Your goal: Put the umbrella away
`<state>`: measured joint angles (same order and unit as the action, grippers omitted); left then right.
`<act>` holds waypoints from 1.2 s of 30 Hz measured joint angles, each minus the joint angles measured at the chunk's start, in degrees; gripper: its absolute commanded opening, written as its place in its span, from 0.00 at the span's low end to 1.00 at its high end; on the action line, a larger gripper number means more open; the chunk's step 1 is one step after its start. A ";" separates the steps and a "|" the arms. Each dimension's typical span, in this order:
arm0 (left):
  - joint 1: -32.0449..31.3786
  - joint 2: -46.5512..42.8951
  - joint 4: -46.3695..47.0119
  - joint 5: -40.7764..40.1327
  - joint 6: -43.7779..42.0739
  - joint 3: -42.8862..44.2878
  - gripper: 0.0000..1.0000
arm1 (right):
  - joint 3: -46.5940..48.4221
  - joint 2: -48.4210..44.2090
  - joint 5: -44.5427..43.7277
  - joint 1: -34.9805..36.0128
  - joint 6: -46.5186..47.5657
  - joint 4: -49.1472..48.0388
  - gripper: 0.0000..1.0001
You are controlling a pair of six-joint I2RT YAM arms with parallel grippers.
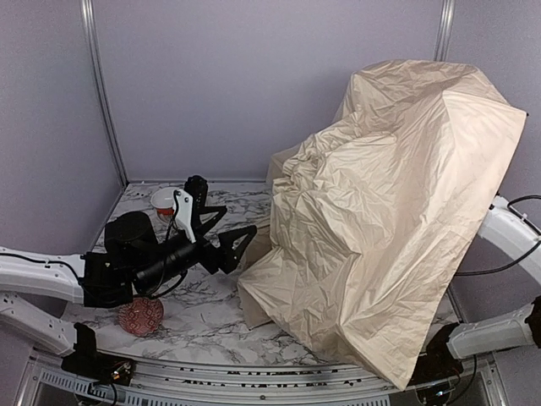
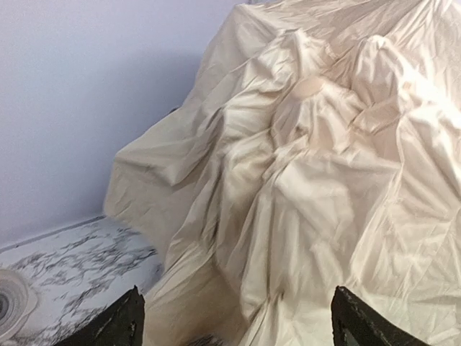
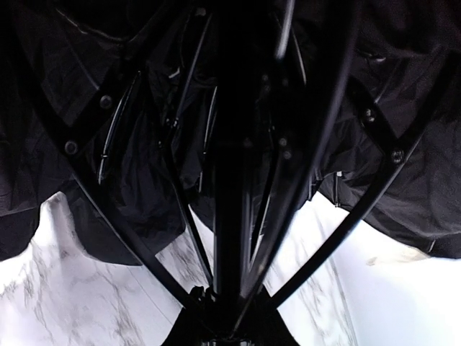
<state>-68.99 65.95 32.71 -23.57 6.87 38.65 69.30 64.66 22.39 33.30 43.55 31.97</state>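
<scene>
The umbrella (image 1: 389, 211) is a big crumpled cream-beige canopy, partly spread, covering the right half of the table. My left gripper (image 1: 228, 228) is open and empty, level with the canopy's left edge and just short of it. In the left wrist view the fabric (image 2: 302, 180) fills the middle and right of the frame beyond the two spread fingertips (image 2: 130, 321). My right gripper (image 3: 230, 333) is under the canopy and hidden in the top view. In the right wrist view it is shut around the base of the black shaft (image 3: 232, 180), with ribs (image 3: 338, 231) fanning out.
A red patterned ball (image 1: 140, 316) lies on the marble table (image 1: 203, 326) near the left arm. A white round cup-like object (image 1: 163, 201) sits at the back left and shows in the left wrist view (image 2: 11, 303). Grey walls stand close behind.
</scene>
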 measured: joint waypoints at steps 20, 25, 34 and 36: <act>0.70 12.22 3.78 6.93 -1.14 11.45 0.20 | -13.46 7.85 -0.81 17.27 -10.10 -26.80 0.39; 0.37 12.48 5.73 6.38 2.03 9.27 0.10 | -15.26 6.54 0.02 19.04 -12.41 -28.09 0.72; 3.87 11.58 5.22 -5.84 2.97 6.58 0.08 | -28.24 -3.85 -2.14 15.76 -23.56 -31.54 1.00; 5.09 10.82 5.14 -8.92 2.95 5.68 0.07 | -32.48 -7.63 -2.89 11.37 -26.64 -33.16 1.00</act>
<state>-63.90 76.77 37.85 -32.49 9.82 44.34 36.82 57.04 19.51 44.66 16.91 -1.19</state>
